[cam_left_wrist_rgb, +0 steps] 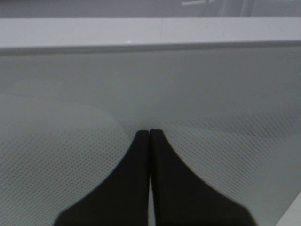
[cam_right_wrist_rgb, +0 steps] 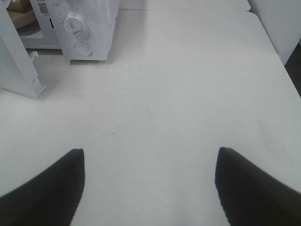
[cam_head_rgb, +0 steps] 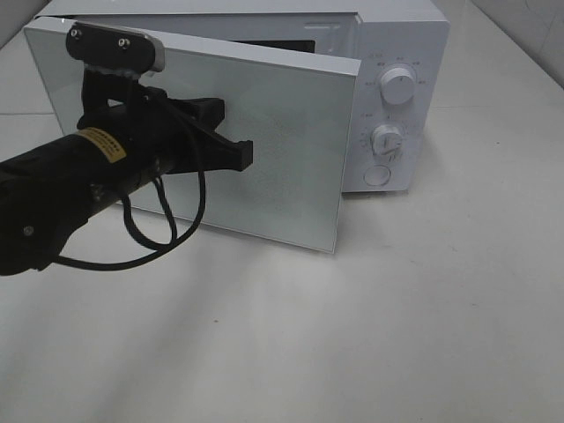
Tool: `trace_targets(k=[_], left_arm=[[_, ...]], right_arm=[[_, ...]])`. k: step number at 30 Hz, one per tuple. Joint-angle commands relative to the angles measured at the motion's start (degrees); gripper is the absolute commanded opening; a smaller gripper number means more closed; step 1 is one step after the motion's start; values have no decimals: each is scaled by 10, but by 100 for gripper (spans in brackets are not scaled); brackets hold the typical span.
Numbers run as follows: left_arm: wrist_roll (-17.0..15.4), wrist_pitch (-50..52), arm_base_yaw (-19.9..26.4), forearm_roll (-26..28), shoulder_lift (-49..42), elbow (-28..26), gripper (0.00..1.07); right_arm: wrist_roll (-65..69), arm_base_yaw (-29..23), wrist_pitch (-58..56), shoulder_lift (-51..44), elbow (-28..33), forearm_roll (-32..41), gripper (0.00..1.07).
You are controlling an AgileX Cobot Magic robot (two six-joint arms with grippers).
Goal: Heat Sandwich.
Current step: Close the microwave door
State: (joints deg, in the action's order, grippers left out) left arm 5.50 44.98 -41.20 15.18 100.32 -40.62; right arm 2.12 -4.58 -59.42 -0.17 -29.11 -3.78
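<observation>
Now I'm pressing the microwave door [cam_head_rgb: 291, 106] with my left gripper [cam_left_wrist_rgb: 150, 133] pinched shut, right gripper [cam_right_wrist_rgb: 149, 188] hanging wide, empty. The sandwich [cam_right_wrist_rgb: 15, 5] is apparently sitting inside; my tips sliding off the glass could leave it unlatched.

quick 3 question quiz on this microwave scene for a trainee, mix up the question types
1. True or false: the microwave door is fully closed.
2. Which gripper has its jaws shut? A) the left gripper B) the right gripper
3. How many dials sit above the round button on the front panel?

Key: 1 false, the door stands ajar; 2 A, its fingertips meet in front of the door, while the right gripper's are spread over the table; 3 two.
</observation>
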Motion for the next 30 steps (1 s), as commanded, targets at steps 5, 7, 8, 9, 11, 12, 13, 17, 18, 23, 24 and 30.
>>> trace_targets(k=[5, 7, 8, 9, 11, 12, 13, 17, 18, 23, 24, 30], left_arm=[[4, -31, -9, 4, 34, -64, 0], [5, -33, -13, 4, 40, -72, 0], [19, -33, -17, 5, 50, -89, 0], [24, -34, -20, 5, 56, -96, 0], [27, -38, -23, 7, 61, -105, 0], [31, -43, -25, 10, 66, -114, 0], [37, -53, -29, 17, 76, -131, 0], [38, -60, -30, 27, 96, -160, 0], [38, -60, -30, 33, 101, -166, 0], [40, -61, -30, 52, 115, -189, 0], [41, -60, -30, 52, 120, -194, 0], [58, -62, -30, 57, 133, -219, 0]], right_arm=[[-1, 4, 6, -16, 1, 1, 74], [-1, 4, 6, -16, 1, 1, 74], [-1, 4, 6, -16, 1, 1, 74], [-1, 4, 6, -16, 1, 1, 74], [-1, 4, 6, -16, 1, 1, 74], [-1, 4, 6, -16, 1, 1, 74], [-1, 4, 6, -16, 1, 1, 74], [-1, 4, 6, -16, 1, 1, 74], [-1, 4, 6, -16, 1, 1, 74], [-1, 4, 6, -16, 1, 1, 74], [-1, 4, 6, -16, 1, 1, 74], [-1, 4, 6, -16, 1, 1, 74]])
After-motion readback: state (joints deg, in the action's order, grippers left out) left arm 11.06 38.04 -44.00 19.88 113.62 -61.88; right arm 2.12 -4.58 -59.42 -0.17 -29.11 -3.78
